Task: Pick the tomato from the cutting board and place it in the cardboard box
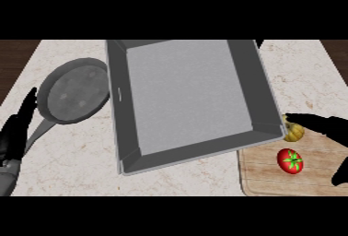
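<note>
A red tomato (pixel 290 161) with a green stem lies on the wooden cutting board (pixel 265 177) at the lower right. My right hand (pixel 331 130) hovers over the board's right side, open, with its fingers stretched above the tomato and its thumb below-right of it; nothing is held. A large grey box (pixel 190 99) with raised walls fills the middle of the counter, its near right corner touching the board's area. My left hand (pixel 15 133) rests open at the left edge, fingers up.
A grey frying pan (pixel 73 93) lies left of the box, handle pointing toward my left hand. A yellowish item (pixel 293 132) sits at the board's top edge under my right fingers. Dark wood shows beyond the counter's far corners.
</note>
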Robot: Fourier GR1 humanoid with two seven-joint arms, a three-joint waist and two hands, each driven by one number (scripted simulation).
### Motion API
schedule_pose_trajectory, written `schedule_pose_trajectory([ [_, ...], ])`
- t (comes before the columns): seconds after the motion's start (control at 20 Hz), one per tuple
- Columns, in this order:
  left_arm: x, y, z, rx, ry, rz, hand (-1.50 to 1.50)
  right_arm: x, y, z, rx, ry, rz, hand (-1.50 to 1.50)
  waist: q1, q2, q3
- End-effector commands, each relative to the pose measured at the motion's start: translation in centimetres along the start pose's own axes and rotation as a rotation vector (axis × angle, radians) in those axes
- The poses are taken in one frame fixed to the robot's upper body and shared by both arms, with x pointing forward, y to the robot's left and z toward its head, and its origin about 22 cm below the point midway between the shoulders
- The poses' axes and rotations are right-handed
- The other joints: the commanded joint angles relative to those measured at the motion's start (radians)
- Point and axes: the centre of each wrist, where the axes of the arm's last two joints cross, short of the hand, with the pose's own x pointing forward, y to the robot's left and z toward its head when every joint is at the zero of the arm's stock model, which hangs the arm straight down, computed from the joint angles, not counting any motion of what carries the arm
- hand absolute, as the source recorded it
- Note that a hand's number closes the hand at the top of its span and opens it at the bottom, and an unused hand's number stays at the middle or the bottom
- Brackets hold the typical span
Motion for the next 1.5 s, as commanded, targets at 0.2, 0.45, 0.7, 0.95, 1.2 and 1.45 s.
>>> schedule_pose_trajectory([
  [0.2, -2.1, -1.6, 2.2, 0.008, 0.001, -0.003, 0.0, 0.4, 2.1, -2.0, 0.033, 0.024, 0.026, -1.5, -0.001, -0.001, 0.0],
  [0.45, -0.6, -0.2, 0.6, 0.003, 0.008, -0.004, 0.0, 2.0, 2.7, -2.5, 0.065, 0.016, 0.026, -1.5, -0.007, -0.002, 0.0],
  [0.7, 1.0, 0.1, -0.5, -0.002, 0.002, 0.0, 0.0, 2.3, 2.3, -1.7, 0.077, -0.038, 0.0, -1.5, -0.009, -0.002, 0.0],
  [0.95, -0.4, 0.4, 1.1, 0.005, -0.011, 0.011, 0.0, 3.7, 2.2, -1.7, 0.039, -0.126, -0.012, -1.5, -0.007, -0.002, 0.0],
  [1.2, 0.1, 0.6, 0.9, -0.004, 0.006, 0.012, 0.0, 5.7, 3.8, -1.4, 0.086, -0.103, 0.015, -1.5, -0.011, -0.003, 0.0],
  [1.45, -1.3, -1.1, 1.1, 0.003, 0.001, 0.012, 0.0, 5.3, 4.3, -2.1, 0.117, 0.007, 0.06, -1.5, -0.007, -0.001, 0.0],
])
